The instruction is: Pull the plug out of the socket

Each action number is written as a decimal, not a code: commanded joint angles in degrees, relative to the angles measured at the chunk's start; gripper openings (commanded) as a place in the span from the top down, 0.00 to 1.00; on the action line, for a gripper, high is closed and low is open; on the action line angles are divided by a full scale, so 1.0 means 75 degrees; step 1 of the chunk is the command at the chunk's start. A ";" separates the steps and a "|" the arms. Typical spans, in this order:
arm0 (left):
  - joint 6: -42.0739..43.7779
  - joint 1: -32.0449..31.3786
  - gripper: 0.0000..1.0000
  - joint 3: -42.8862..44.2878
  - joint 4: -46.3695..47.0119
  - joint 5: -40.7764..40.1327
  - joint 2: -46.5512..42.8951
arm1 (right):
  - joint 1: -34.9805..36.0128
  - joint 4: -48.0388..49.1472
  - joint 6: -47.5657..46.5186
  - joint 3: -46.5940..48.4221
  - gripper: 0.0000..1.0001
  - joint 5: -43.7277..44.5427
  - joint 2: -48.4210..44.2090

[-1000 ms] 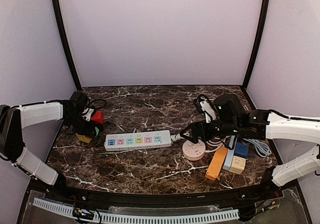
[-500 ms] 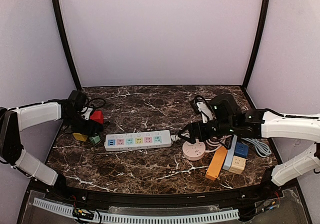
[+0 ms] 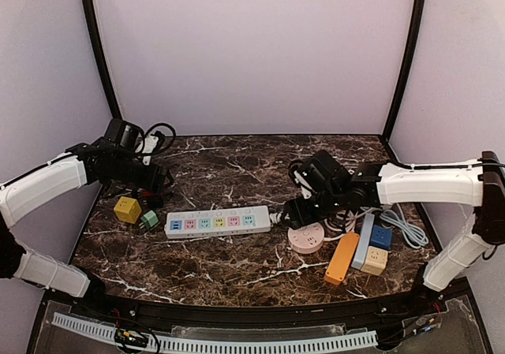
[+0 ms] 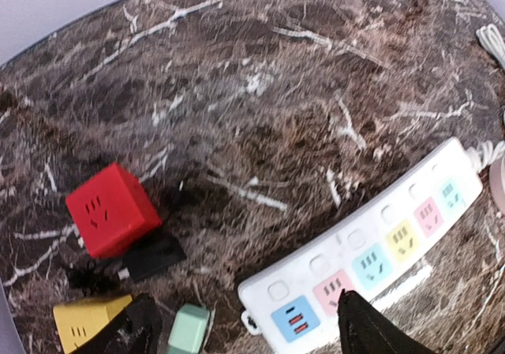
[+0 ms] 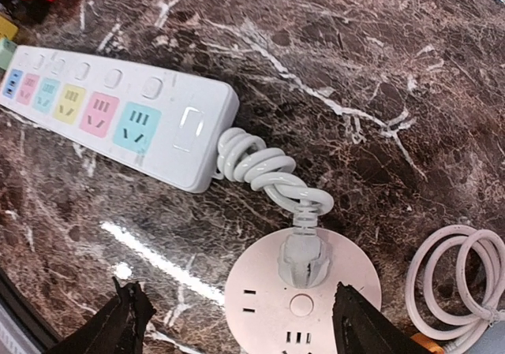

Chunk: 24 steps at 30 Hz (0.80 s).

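A clear white plug [image 5: 302, 259] sits in the round pink socket [image 5: 268, 314]; its twisted white cord runs to the white power strip [image 5: 102, 109]. My right gripper [image 5: 237, 326] is open above the socket's near side, with one finger on either side of the socket and nothing held. In the top view the right gripper [image 3: 296, 210] hangs just over the pink socket [image 3: 308, 240], right of the strip [image 3: 218, 221]. My left gripper [image 4: 246, 330] is open and empty above the strip's left end [image 4: 300, 307], near a red cube socket [image 4: 110, 210] with a black plug [image 4: 150, 258] lying beside it.
A yellow cube [image 3: 126, 209] and a small green cube [image 3: 149, 221] lie left of the strip. An orange strip [image 3: 342, 257], a light-blue strip [image 3: 361, 244], blue [image 3: 380, 237] and beige [image 3: 374, 260] cubes and a coiled white cable [image 3: 406, 232] crowd the right side.
My left gripper opened and rose back from the cubes, which leaves the yellow cube uncovered. My right gripper moved left over the pink socket and its fingers narrowed slightly.
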 commanded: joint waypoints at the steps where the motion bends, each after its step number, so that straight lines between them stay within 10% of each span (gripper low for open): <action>1: -0.0147 -0.0300 0.23 0.0986 0.0603 0.0684 0.0587 | 0.0242 -0.1004 0.0418 0.0615 0.29 0.0926 0.0786; 24: -0.0020 -0.0644 0.25 0.0875 0.1433 0.0992 0.1231 | 0.0265 -0.1892 0.1070 0.1939 0.88 0.1719 0.2693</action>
